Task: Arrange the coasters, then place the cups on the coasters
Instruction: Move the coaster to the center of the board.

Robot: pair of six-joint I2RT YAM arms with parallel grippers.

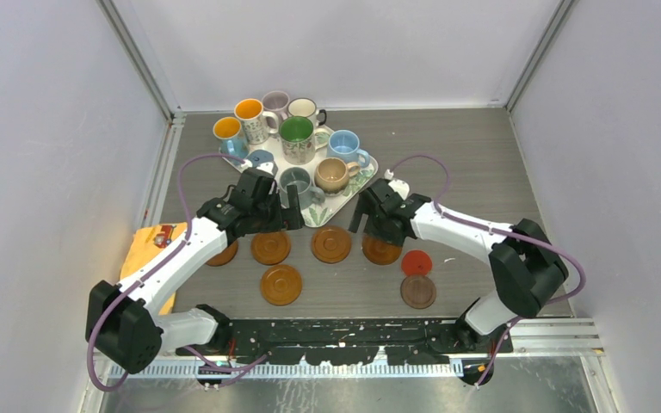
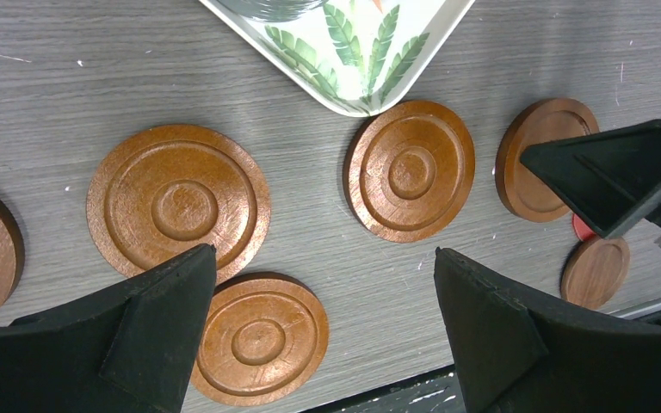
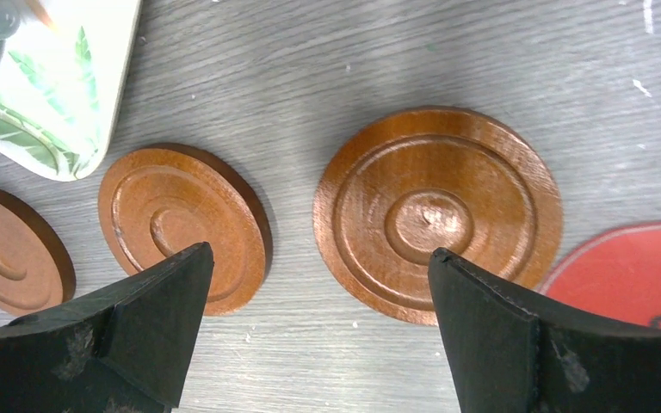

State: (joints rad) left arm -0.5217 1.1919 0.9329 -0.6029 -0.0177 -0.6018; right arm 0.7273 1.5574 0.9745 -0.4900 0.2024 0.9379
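Five orange-brown ringed coasters lie in front of the tray, with a thin red coaster and a dark brown coaster at the right. Several cups stand on and beside the leaf-patterned tray. My left gripper hovers open over the left coasters, holding nothing. My right gripper hovers open above the rightmost orange-brown coaster, next to the red coaster. Bare table shows between both pairs of fingers.
A yellow cloth lies at the table's left edge, partly under my left arm. The tray corner reaches close to the coaster row. The black base rail runs along the near edge. Grey walls enclose three sides.
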